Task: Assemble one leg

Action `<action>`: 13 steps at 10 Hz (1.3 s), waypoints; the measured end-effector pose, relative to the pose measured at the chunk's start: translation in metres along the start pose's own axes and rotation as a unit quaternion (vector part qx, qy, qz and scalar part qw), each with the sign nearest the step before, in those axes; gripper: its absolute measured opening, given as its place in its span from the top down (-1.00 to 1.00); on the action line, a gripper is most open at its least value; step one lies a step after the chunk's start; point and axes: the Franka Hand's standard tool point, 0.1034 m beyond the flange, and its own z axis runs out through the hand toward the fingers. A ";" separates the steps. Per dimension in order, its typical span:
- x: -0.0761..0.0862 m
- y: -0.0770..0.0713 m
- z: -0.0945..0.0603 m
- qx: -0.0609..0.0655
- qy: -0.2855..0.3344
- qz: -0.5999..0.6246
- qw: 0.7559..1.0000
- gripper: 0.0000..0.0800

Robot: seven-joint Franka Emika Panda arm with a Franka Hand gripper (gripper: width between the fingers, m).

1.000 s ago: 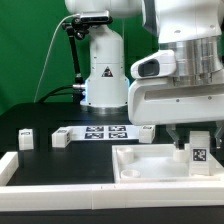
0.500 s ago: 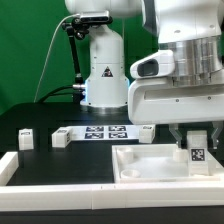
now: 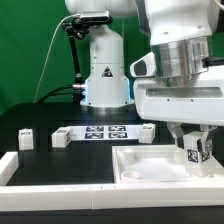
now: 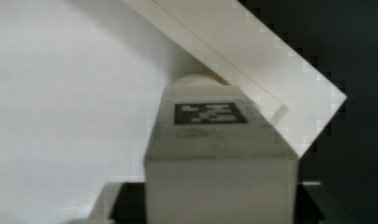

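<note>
My gripper (image 3: 195,150) is shut on a leg (image 3: 197,151), a small white post with a black-and-white tag on its side. I hold it upright over the right end of the large flat white piece with recesses (image 3: 150,165). In the wrist view the leg (image 4: 218,140) fills the middle, tag facing the camera, with the flat piece's raised rim (image 4: 239,55) just beyond it. Whether the leg's lower end touches the piece is hidden. Other legs lie on the black table: one (image 3: 27,138) at the exterior view's left, one (image 3: 61,138) near the marker board, one (image 3: 147,131) behind the flat piece.
The marker board (image 3: 105,131) lies at the middle back of the table. A long white bar (image 3: 60,188) runs along the front edge. The robot base (image 3: 103,70) stands behind the board. A green wall backs the scene.
The wrist and gripper have turned, and the held leg's tag now sits tilted. The leg has stayed over the right end of the flat piece.
</note>
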 end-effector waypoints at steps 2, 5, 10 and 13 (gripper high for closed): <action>0.001 0.002 0.000 0.008 -0.002 0.118 0.993 0.27; -0.003 0.003 0.000 0.013 -0.004 0.274 0.962 0.27; -0.005 0.003 0.001 0.014 -0.018 0.412 0.911 0.08; -0.006 0.003 0.002 0.013 -0.018 0.369 0.929 -0.55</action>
